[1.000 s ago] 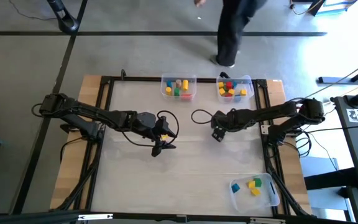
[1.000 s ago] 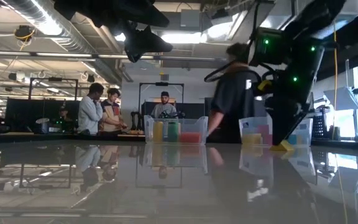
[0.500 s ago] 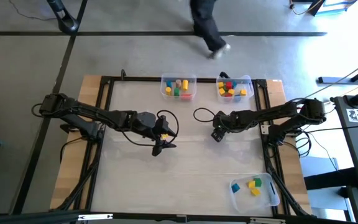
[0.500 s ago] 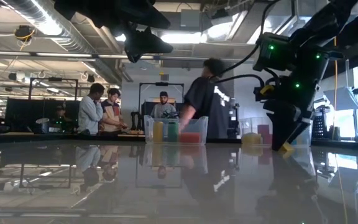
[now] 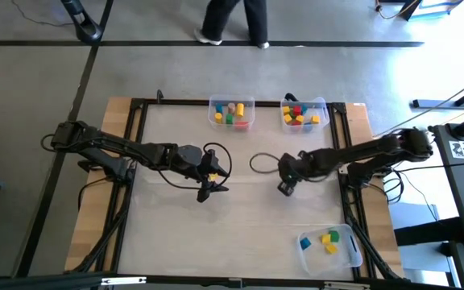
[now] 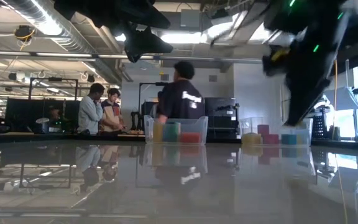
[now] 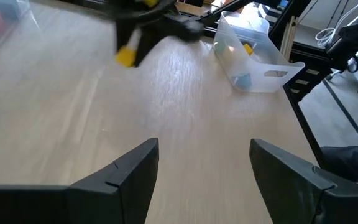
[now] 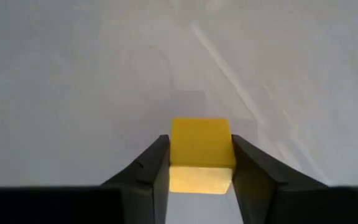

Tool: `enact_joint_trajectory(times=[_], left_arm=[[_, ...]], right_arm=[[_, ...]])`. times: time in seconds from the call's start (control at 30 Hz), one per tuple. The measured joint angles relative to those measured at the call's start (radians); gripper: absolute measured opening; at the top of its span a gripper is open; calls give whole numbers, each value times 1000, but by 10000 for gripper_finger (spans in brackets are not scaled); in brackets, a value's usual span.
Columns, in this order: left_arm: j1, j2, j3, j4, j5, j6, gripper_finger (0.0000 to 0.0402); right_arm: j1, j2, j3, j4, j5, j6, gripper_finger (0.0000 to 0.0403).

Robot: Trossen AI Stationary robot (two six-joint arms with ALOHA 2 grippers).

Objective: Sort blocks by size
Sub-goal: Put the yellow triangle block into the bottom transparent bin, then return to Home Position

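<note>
My right gripper (image 8: pixel 200 163) is shut on a small yellow block (image 8: pixel 201 143) and stands right of the table's middle (image 5: pixel 284 188), raised above the table top (image 6: pixel 294 117). The left wrist view shows the same block (image 7: pixel 125 57) at that gripper's tip. My left gripper (image 5: pixel 210 190) hangs open left of the middle, with only bare table between its fingers (image 7: pixel 204 168). More blocks lie in two clear bins (image 5: pixel 231 113) (image 5: pixel 304 115) at the far edge and in a third bin (image 5: pixel 329 246) at the near right corner. My right gripper pinches the yellow block by two opposite sides (image 8: pixel 176 155) between its two fingers. The fingers point down at the table, a little slanted. The block sits at the fingers' free ends, lifted clear of the table.
A black frame (image 5: pixel 139 153) runs round the table top. A cable loop (image 5: pixel 263 163) lies beside the right arm. Bare table top stretches between the arms and toward the near edge. People stand in the room beyond the far edge (image 6: pixel 179 93).
My right gripper has risen from the table and gone a little toward the near edge, taking along the yellow block, which lay on the table under its tips a second ago. A person behind the table has walked toward the left.
</note>
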Motion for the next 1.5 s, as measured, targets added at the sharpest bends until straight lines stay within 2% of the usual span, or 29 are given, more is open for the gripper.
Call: enact_joint_trajectory(times=[0.2, 0.33, 0.5, 0.63, 0.77, 0.93, 1.07, 1.17, 1.33, 1.5], left_arm=[[-1, 0, 0, 0, 0, 4, 239], [-1, 0, 0, 0, 0, 3, 239], [-1, 0, 0, 0, 0, 1, 239], [-1, 0, 0, 0, 0, -4, 239], [-1, 0, 0, 0, 0, -18, 239], [-1, 0, 0, 0, 0, -31, 239], [-1, -6, 0, -2, 17, -23, 239], [-1, -35, 0, -15, 18, 7, 235], [12, -124, -5, -117, 10, 96, 189], [49, -235, -89, -126, 6, 138, 132]], right_arm=[[269, -103, 101, -143, -59, 154, 132], [472, -149, 109, -106, -73, 286, 136], [703, -143, 109, -104, -84, 554, 138], [838, -118, 109, -97, -83, 741, 140], [909, -93, 109, -115, -65, 871, 154], [910, -80, 109, -118, -92, 907, 209], [876, -95, 109, -117, -162, 897, 246], [836, -129, 117, -118, -117, 821, 257], [705, -186, 131, -126, 1, 542, 239], [484, -218, 131, -108, -30, 197, 172]])
